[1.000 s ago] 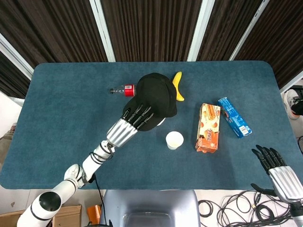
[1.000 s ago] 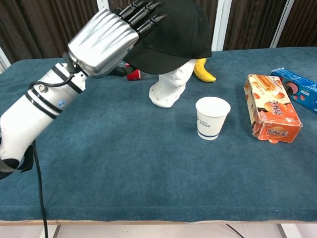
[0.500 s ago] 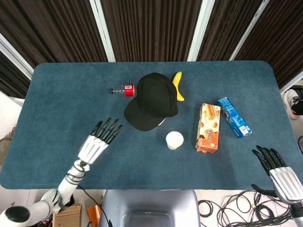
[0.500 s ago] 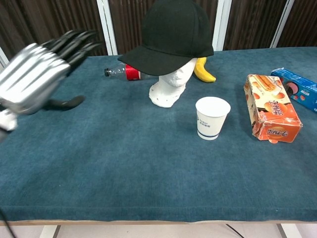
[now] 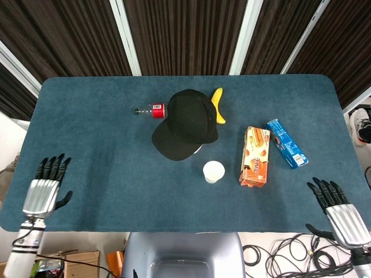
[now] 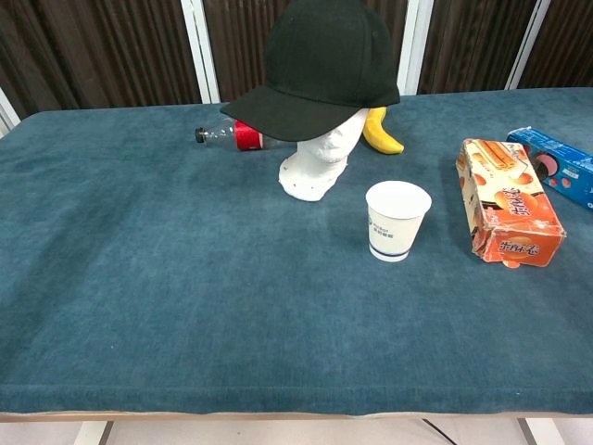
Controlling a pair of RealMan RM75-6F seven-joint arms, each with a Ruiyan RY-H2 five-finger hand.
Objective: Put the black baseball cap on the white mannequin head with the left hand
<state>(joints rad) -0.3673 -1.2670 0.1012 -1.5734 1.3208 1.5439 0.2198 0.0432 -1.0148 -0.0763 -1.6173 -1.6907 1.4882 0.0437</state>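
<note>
Matte black cloth cap on a chalky white plaster-looking head. Fuzzy blue felt-like table, smooth paper cup, glossy cardboard box.

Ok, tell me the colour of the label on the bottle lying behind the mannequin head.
Red. The bottle is clear plastic with a red label, clearest in the chest view.

— Where is the left hand?
— At the near left table edge, fingers straight and slightly apart, holding nothing, white forearm below it.
— And the right hand?
— Near the right corner — fingers spread, empty. Neither hand shows in the chest view.
</note>
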